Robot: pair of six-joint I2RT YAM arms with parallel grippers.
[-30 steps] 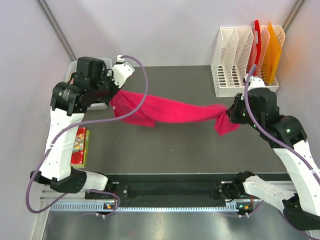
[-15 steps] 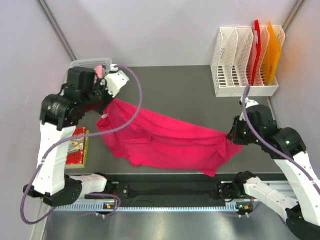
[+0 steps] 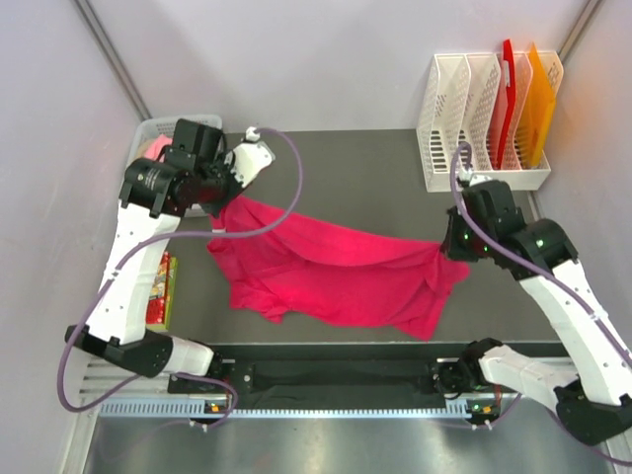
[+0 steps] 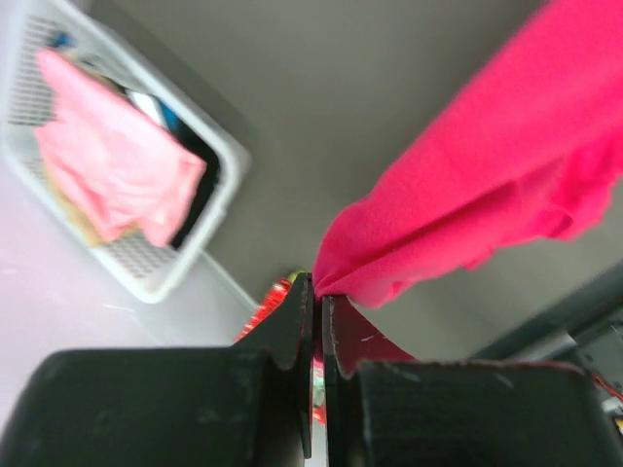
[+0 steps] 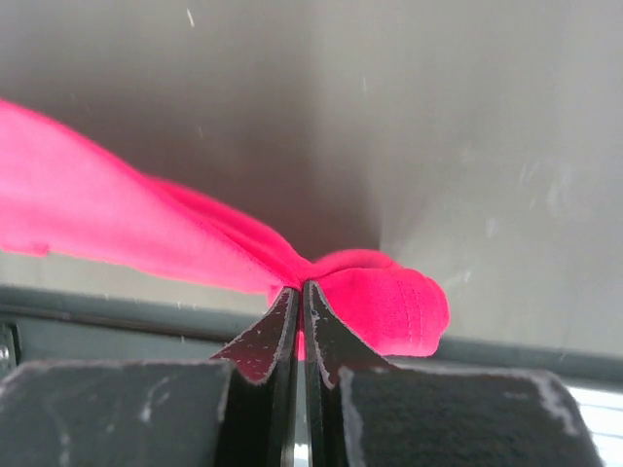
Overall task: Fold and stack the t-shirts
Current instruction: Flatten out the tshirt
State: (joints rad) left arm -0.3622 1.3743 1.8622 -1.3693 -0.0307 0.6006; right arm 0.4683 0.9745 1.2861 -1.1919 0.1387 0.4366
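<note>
The magenta-pink t-shirt (image 3: pixel 331 272) hangs stretched between my two grippers, its lower part draped on the dark table. My left gripper (image 3: pixel 225 200) is shut on its upper left corner; the wrist view shows the cloth (image 4: pixel 458 195) pinched at the fingertips (image 4: pixel 304 292). My right gripper (image 3: pixel 449 247) is shut on the right corner; the cloth (image 5: pixel 380 297) bunches at the closed fingertips (image 5: pixel 288 297). A paler salmon-pink t-shirt (image 4: pixel 117 165) lies crumpled in the white basket (image 4: pixel 219 190) at the back left, also seen in the top view (image 3: pixel 155 146).
A white file rack (image 3: pixel 474 118) with red and orange folders stands at the back right. A red-and-green packet (image 3: pixel 161 286) lies at the table's left edge. A black rail (image 3: pixel 336 375) runs along the near edge.
Both grippers swung the shirt toward me and then back toward the rear. The shirt has opened from a taut band into a wider sheet, draped lower on the table.
</note>
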